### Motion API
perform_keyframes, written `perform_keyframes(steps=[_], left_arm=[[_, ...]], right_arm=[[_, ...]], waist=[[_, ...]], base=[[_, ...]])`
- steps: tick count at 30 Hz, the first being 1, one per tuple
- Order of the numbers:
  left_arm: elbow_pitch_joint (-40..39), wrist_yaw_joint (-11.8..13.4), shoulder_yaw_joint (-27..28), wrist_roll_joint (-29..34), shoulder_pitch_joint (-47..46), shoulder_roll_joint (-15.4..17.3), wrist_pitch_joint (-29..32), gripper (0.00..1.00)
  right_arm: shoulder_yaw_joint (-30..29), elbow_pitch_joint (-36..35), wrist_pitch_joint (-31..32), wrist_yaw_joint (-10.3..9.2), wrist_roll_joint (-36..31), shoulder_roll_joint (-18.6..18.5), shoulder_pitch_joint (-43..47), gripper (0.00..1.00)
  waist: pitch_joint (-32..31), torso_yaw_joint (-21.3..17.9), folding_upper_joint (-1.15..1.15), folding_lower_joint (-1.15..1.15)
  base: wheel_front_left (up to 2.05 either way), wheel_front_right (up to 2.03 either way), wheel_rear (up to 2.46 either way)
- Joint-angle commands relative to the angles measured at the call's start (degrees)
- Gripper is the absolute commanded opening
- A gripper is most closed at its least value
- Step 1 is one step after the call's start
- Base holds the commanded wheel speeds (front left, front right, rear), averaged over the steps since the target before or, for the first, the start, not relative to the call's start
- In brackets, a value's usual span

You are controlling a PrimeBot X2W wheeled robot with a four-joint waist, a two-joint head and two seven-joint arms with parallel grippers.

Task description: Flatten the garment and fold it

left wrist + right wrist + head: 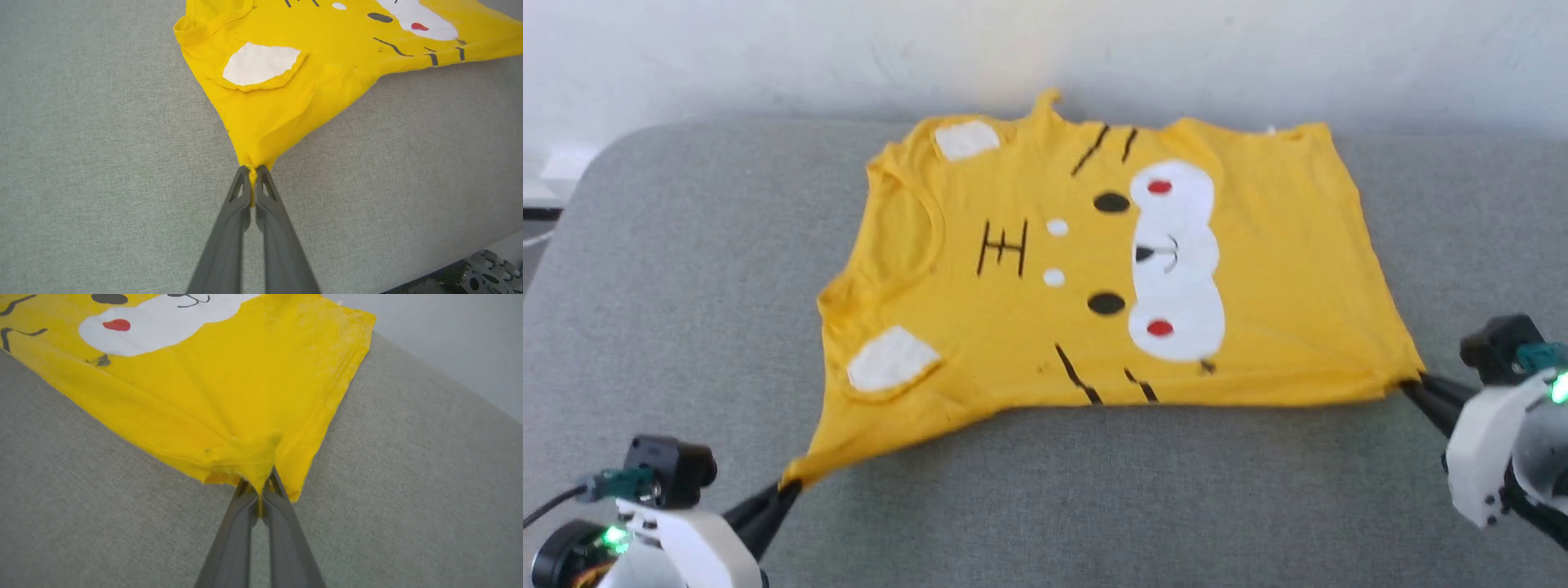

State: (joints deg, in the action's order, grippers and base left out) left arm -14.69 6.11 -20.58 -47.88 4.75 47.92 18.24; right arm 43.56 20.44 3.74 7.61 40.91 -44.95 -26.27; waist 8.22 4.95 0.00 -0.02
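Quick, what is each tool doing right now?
Left tool: closed, pinching the yellow T-shirt at its near collar-end corner.
Right tool: closed, pinching the yellow T-shirt's near hem corner.

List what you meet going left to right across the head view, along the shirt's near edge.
left claw → T-shirt, pinched at both near corners → right claw

No writing, label or number is legible — except the 王 on the garment [1282, 245].
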Motion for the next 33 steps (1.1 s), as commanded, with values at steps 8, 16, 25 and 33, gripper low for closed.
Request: perform_keyframes(steps=[8, 16, 25, 33], left_arm=[[-6.59, 0.1, -2.06, -5.97, 7.67, 2.35, 6.16, 0.0], [-10.3, 0.26, -4.77, -7.87, 12.26, 2.78, 8.64, 0.0], [-9.96, -0.53, -1.51, -3.42, 1.96, -2.4, 1.0, 0.0], [-4.35, -0.52, 2.15, -1.05, -11.17, -8.01, -5.3, 0.0]], right_arm=[[-6.32, -5.47, 6.66, -0.12, 4.67, -3.34, 12.35, 0.0], [-16.96, -14.39, 12.79, -0.12, 5.75, -3.55, 24.37, 0.0], [-30.08, -24.68, 13.74, -0.12, 2.74, 3.38, 28.52, 0.0], [-34.84, -25.65, 13.92, -0.12, -2.03, 8.26, 24.21, 0.0]], waist=[[-5.6, 0.55, 0.0, 0.02], [-6.14, -0.51, 0.0, 0.02], [-3.06, -1.36, 0.0, 0.02], [1.43, -2.23, 0.0, 0.02]], base=[[0.0, 0.0, 0.0], [0.0, 0.0, 0.0], [0.0, 0.0, 0.0], [0.0, 0.0, 0.0]])
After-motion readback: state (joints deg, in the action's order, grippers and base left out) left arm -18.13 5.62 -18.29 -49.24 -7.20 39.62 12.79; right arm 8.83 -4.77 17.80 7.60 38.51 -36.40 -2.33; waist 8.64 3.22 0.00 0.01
